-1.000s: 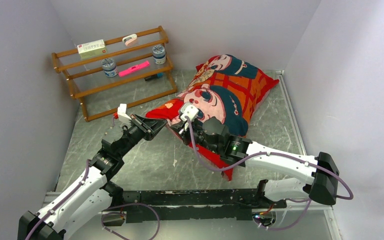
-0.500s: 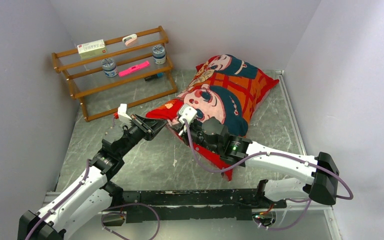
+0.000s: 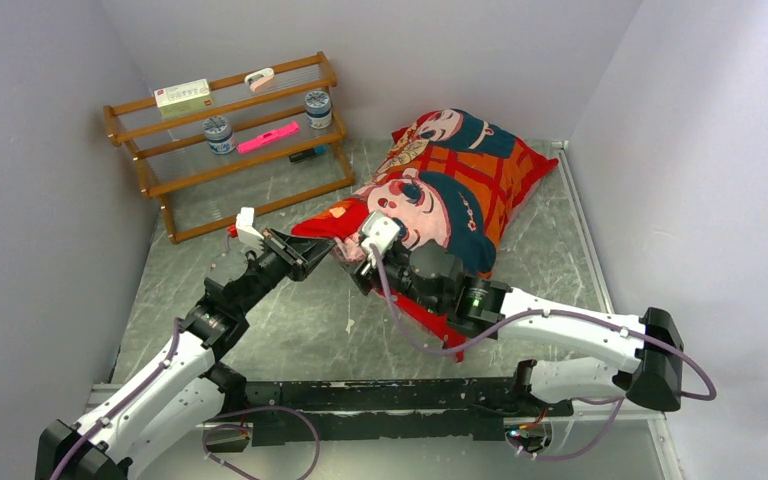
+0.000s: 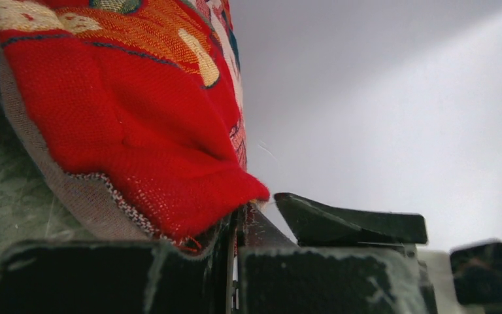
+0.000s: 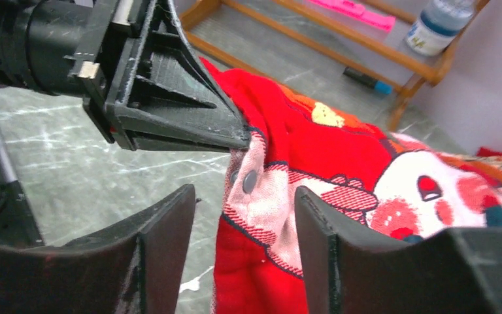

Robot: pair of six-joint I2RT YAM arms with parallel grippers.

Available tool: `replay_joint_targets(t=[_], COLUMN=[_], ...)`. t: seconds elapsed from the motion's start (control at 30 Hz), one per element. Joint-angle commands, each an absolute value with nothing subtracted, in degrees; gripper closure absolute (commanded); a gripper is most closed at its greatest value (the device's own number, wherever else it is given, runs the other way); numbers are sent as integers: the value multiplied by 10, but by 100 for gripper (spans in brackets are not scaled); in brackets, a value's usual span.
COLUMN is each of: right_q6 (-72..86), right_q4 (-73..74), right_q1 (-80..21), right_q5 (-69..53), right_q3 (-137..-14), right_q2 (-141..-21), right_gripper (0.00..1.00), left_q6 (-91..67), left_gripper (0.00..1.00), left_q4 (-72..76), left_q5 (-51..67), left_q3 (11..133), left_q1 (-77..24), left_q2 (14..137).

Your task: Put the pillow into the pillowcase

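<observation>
Lying plump on tabletop (image 3: pixel 290 320), right of centre: pillowcase (image 3: pixel 450 185) | left pincer (image 3: pixel 326 250): pinching pillowcase's near red corner | right pincer (image 5: pixel 243 193): spread, just beside same corner | wooden rack (image 3: pixel 230 140): far left

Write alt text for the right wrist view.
The shut left gripper pinches a corner of the red cartoon-print pillowcase. In the foreground the right gripper, open, frames a snap button on the fabric's pale edge. Behind, on the grey marbled table, a wooden rack holds a jar.
</observation>
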State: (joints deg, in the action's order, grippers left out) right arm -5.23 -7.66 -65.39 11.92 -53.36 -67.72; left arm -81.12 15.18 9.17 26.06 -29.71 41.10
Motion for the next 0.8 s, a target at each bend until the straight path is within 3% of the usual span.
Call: replay_joint_targets(t=[0.0, 0.13, 0.23, 0.33, 0.53, 0.77], right_q6=[-163, -269, -320, -355, -402, -455], right_q4=[-99, -158, -213, -253, -307, -436], right_q1=[-728, -776, -777, -776, -776, -771], right_q5=[256, 355, 365, 366, 354, 312], right_q3=[-535, -518, -499, -487, -461, -396], right_q2=[-671, -702, -715, -734, -763, -758], right_gripper=[37, 30, 18, 17, 25, 43], left_q6=[-817, -817, -816, -815, -816, -820], left_gripper=[95, 95, 95, 95, 95, 95], left_q4=[223, 223, 220, 217, 218, 225], left_q5=[86, 86, 86, 87, 88, 92], left_q3=[302, 305, 307, 310, 312, 311], left_q1=[-297, -297, -298, -297, -298, -298], left_q2=[409, 411, 412, 412, 413, 416])
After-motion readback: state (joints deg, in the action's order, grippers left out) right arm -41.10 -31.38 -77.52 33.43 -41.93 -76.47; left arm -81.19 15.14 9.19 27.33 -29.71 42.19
